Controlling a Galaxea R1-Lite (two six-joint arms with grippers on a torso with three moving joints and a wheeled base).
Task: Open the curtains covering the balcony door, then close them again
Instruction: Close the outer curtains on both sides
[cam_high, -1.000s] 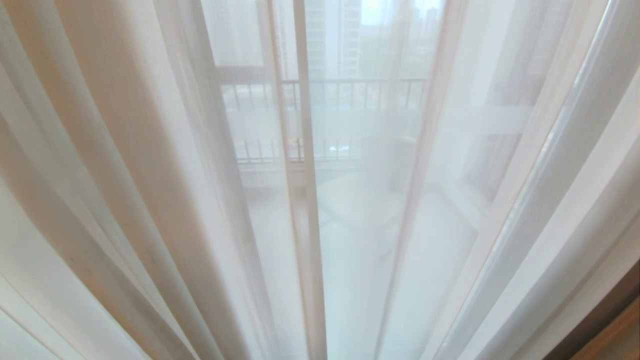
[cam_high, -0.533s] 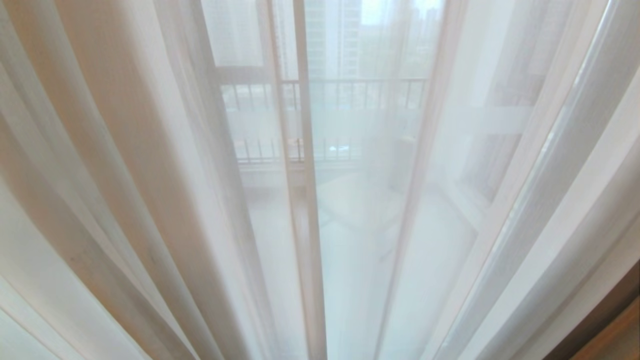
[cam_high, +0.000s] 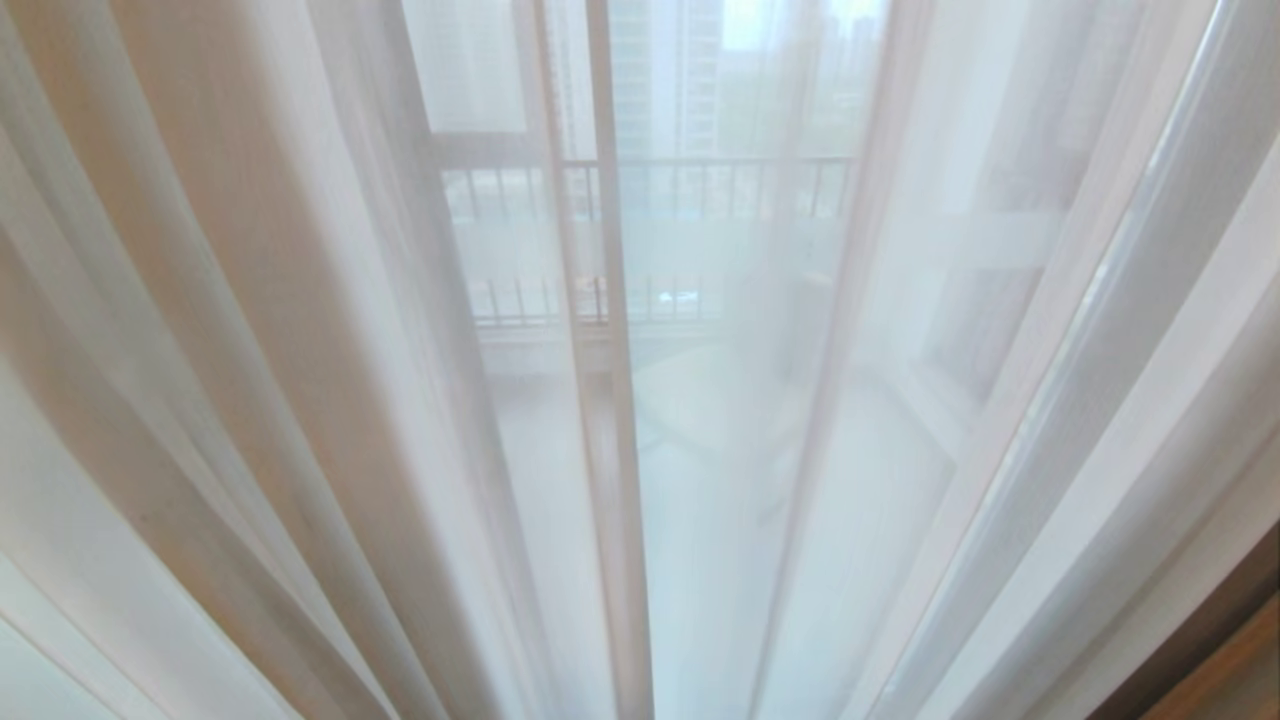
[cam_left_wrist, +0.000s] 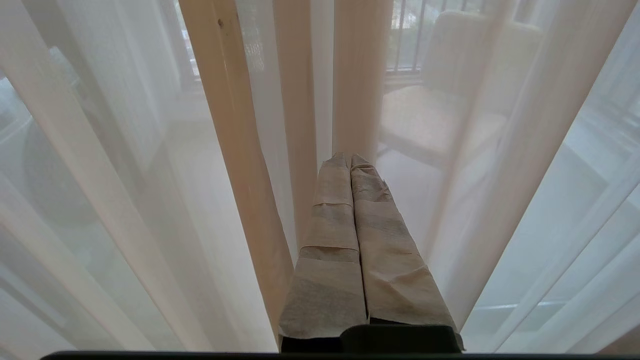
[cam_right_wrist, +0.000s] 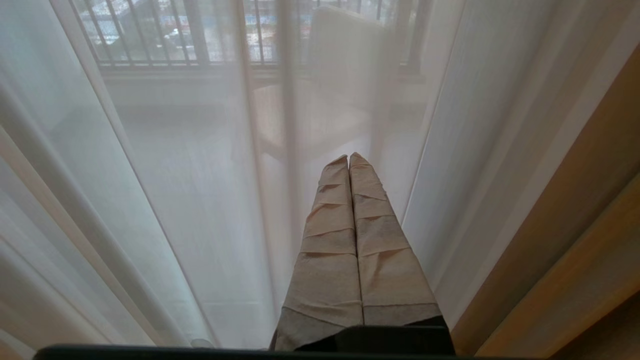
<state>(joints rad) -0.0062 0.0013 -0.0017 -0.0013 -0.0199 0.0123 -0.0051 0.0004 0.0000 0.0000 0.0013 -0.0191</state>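
Reporter: Both grippers, left (cam_left_wrist: 349, 159) and right (cam_right_wrist: 348, 159), sit pressed together, holding nothing, just short of the sheer curtains (cam_high: 300, 330) drawn across the balcony door (cam_high: 610, 300). Best approach?

Editor: Probably spread the fingers, pinch one fold, sweep sideways slowly. No readable writing anywhere.

We see soft daylight coming through the sheer curtains (cam_high: 700, 450) from beyond them, leaving everything pale and low in contrast. Behind the curtains the balcony railing (cam_high: 700, 190) reads hazy and washed out. Folds bow outward toward the head view's edges. Shadows are faint, with no hard glare.
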